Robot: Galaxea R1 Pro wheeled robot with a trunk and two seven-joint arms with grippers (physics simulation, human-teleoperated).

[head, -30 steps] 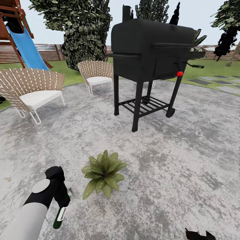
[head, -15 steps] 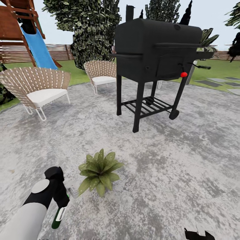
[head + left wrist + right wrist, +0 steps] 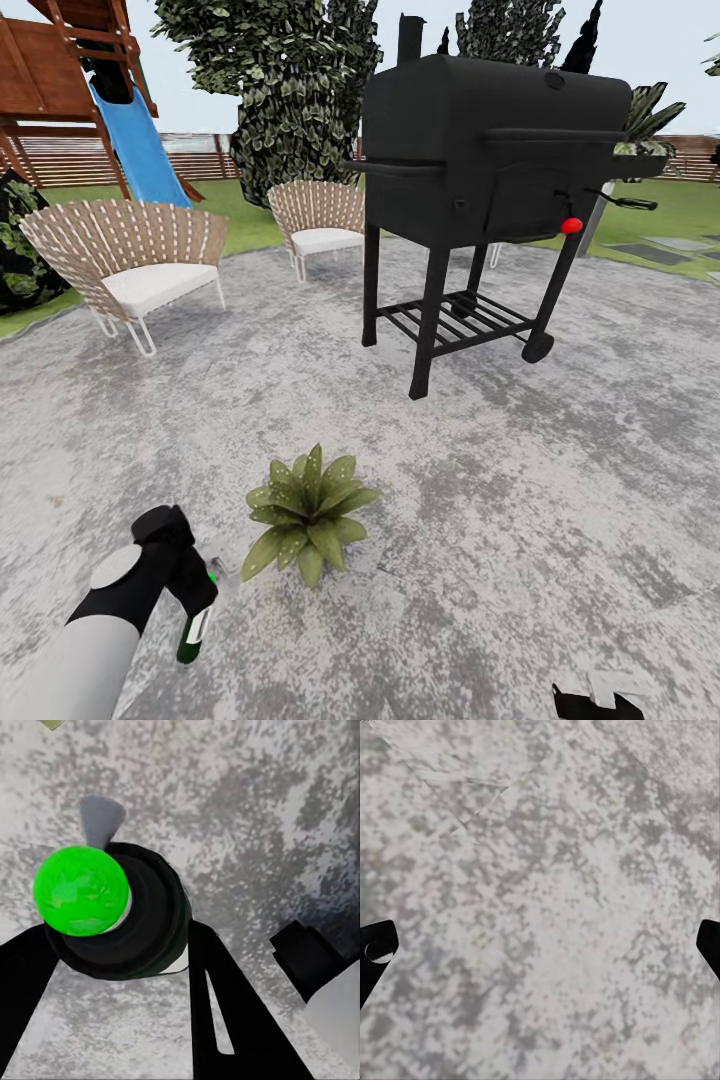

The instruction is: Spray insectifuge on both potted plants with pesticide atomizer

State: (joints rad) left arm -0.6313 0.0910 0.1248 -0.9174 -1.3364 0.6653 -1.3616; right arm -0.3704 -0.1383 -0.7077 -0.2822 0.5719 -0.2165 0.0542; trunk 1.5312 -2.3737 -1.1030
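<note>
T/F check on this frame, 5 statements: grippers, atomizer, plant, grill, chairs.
1. The left gripper is shut on the pesticide atomizer. True; in the left wrist view the fingers flank the bottle.
2. The right gripper holds a second bottle. False: its fingers stand wide apart over bare stone patio.
3. A potted plant sits on the patio beside the left gripper. True.
4. The black grill lies tipped on its side. False: it stands upright on its legs.
5. Both wicker chairs stand on the lawn beyond the fence. False: they stand on the patio, near its edge.
</note>
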